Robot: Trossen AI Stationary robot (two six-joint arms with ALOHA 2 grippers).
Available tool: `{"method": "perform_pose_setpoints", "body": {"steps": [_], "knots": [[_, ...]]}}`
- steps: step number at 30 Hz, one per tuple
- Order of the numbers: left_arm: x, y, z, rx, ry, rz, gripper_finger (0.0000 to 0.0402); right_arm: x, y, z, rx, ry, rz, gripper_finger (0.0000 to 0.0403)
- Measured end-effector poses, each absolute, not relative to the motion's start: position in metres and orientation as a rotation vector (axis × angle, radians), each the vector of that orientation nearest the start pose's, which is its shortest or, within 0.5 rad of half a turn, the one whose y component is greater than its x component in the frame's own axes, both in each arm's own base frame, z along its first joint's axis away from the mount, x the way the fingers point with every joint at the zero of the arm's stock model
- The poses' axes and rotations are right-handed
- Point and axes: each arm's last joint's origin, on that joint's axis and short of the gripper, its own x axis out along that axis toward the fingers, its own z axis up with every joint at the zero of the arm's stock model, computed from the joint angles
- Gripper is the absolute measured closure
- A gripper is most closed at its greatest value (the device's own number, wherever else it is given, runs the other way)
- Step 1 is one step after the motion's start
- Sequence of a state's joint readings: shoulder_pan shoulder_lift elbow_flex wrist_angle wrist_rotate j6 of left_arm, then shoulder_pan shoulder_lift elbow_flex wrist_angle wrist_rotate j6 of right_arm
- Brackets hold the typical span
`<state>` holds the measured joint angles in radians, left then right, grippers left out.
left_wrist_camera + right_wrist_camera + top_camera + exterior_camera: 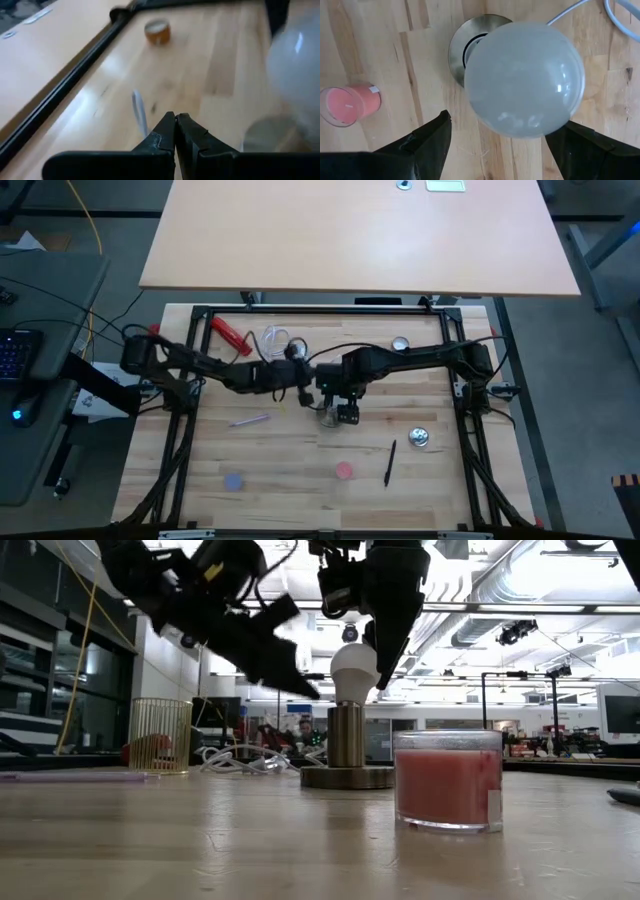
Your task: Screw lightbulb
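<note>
Lightbulb [524,77] seated upright in the socket stand [346,755] at mid-tabletop, my right gripper [495,137] above it with jaws spread around the globe, left gripper [175,131] beside, jaws pressed together; I judge tightening turns remain.

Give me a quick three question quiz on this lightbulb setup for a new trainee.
1. True or false: the lightbulb sits upright in the socket stand.
2. Which gripper is directly over the bulb: A left, B right?
3. Fill in: the left gripper's fingers are ____.

Key:
1. True; its base is in the stand's post.
2. B; the right gripper has one finger on each side of the globe, open.
3. Shut; the tips meet beside the bulb, holding nothing.
</note>
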<state>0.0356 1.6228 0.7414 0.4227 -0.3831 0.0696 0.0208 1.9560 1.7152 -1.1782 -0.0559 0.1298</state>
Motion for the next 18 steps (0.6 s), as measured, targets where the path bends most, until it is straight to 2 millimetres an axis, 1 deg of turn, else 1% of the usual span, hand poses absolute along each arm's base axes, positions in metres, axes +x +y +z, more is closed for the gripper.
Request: {"method": "perform_pose_setpoints", "body": {"steps": [5,7,10,13,18], "knots": [[0.320,0.030,0.198,0.028,0.319,0.251,0.0401,0.386,0.009,0.252,0.132,1.421,-0.030,0.0104],[0.321,0.031,0.202,-0.023,0.268,0.158,0.0401,0.386,0.009,0.252,0.132,1.421,-0.029,0.0104],[0.324,0.030,0.200,-0.088,0.256,0.038,0.0402,0.386,0.010,0.252,0.132,1.421,-0.030,0.0104],[0.324,0.027,0.197,-0.129,0.269,0.003,0.0401,0.386,0.009,0.252,0.132,1.421,-0.030,0.0104],[0.326,0.025,0.204,-0.118,0.187,0.018,0.0402,0.386,0.010,0.252,0.132,1.420,-0.029,0.0104]]}}
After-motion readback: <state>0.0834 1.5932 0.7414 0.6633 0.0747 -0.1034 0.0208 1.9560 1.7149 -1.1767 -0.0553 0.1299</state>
